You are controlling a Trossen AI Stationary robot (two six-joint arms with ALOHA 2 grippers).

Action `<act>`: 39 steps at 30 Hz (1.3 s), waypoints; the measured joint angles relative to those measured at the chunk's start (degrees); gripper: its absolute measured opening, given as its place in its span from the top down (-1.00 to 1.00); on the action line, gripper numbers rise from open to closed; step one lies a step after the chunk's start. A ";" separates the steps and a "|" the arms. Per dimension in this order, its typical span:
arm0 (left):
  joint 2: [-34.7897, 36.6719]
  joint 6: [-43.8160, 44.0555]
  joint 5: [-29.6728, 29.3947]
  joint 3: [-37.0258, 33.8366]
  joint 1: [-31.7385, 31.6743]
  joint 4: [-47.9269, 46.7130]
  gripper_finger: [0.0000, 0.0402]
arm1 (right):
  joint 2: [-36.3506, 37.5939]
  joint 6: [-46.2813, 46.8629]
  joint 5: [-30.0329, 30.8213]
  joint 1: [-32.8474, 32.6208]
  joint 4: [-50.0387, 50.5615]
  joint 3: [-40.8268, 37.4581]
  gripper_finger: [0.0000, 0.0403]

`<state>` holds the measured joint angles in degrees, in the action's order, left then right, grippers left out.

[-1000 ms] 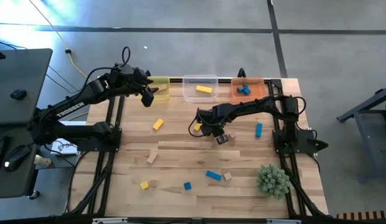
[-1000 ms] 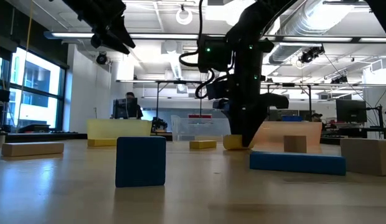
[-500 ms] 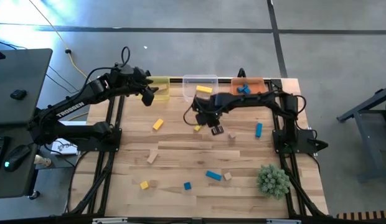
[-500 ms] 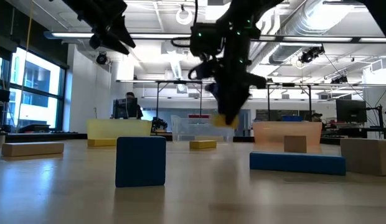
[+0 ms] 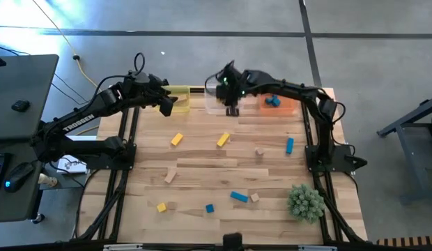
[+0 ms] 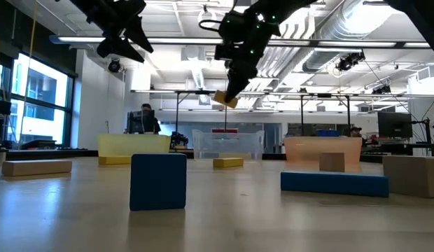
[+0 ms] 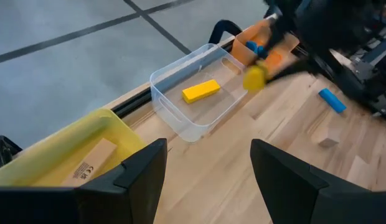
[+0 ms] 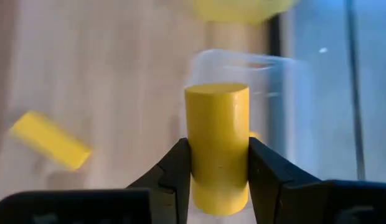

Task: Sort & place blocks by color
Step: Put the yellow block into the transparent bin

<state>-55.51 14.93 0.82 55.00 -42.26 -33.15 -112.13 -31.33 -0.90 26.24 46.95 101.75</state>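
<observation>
Moved: right gripper (image 5: 232, 104) is no longer low over mid-table; it is now hanging at the far edge, above the clear tub (image 5: 214, 104), and is carrying a yellow piece (image 8: 216, 146) up from the boards.
Right fingers: pinching the yellow piece from both sides; in the low view it is riding well above the table (image 5: 202, 167).
Left gripper (image 5: 167, 108): waiting over the far left corner by the yellow tub (image 5: 180, 94), fingers spread, nothing between them.
Meaning: judging by the yellow bar (image 7: 201, 91) already lying in the clear tub, yellows are going there; a release looks near.
Piece: a smooth yellow cylinder, standing upright in the grip, rounded side showing.
Left over: yellow, blue and tan blocks (image 5: 177, 139) are lying scattered on the table; blue ones are sitting in the orange tub (image 5: 286, 106).
</observation>
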 joint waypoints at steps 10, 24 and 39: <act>0.00 3.52 0.00 0.00 -0.02 0.00 -0.11 | -0.39 13.21 -4.04 7.24 -14.00 -3.73 0.54; 0.00 8.16 0.22 0.00 0.04 0.00 -0.11 | -0.49 17.44 -3.99 9.12 -18.71 -17.51 0.54; -0.18 10.47 5.93 0.00 6.48 -0.02 -0.11 | -0.49 15.86 -3.72 9.14 -18.11 -18.28 0.39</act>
<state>-55.68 25.40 6.75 55.00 -35.78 -33.16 -112.62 -15.46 -4.63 35.38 28.84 83.46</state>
